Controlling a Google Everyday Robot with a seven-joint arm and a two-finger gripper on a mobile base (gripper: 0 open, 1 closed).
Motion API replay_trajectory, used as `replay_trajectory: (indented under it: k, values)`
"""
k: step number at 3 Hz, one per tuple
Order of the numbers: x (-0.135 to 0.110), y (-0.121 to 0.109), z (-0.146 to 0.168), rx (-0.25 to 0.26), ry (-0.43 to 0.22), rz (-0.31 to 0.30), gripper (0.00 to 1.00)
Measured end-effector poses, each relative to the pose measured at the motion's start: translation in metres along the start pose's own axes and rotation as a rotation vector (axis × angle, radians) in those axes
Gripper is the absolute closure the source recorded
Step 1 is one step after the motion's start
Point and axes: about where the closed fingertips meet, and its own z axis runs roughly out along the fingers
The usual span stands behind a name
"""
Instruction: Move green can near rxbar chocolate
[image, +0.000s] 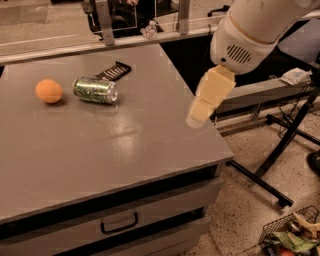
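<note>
The green can (95, 90) lies on its side on the grey table (100, 145), silver end facing right. The rxbar chocolate (114, 71), a flat black wrapper, lies just behind the can and touches or nearly touches it. My gripper (196, 119) hangs from the white arm above the table's right edge, well to the right of the can and apart from it.
An orange (49, 91) sits left of the can. The table has a drawer with a handle (119, 223) in front. Black stand legs (280, 150) cross the floor at right. A wire basket (290, 235) sits at bottom right. A rail (100, 42) runs behind the table.
</note>
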Motion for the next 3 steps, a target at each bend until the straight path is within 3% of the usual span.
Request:
replay_trajectory:
  k: [2, 3]
  values:
    - [-0.075, 0.012, 0.041, -0.07, -0.257, 0.001, 0.0]
    - [-0.102, 0.016, 0.042, -0.077, -0.371, -0.103, 0.0]
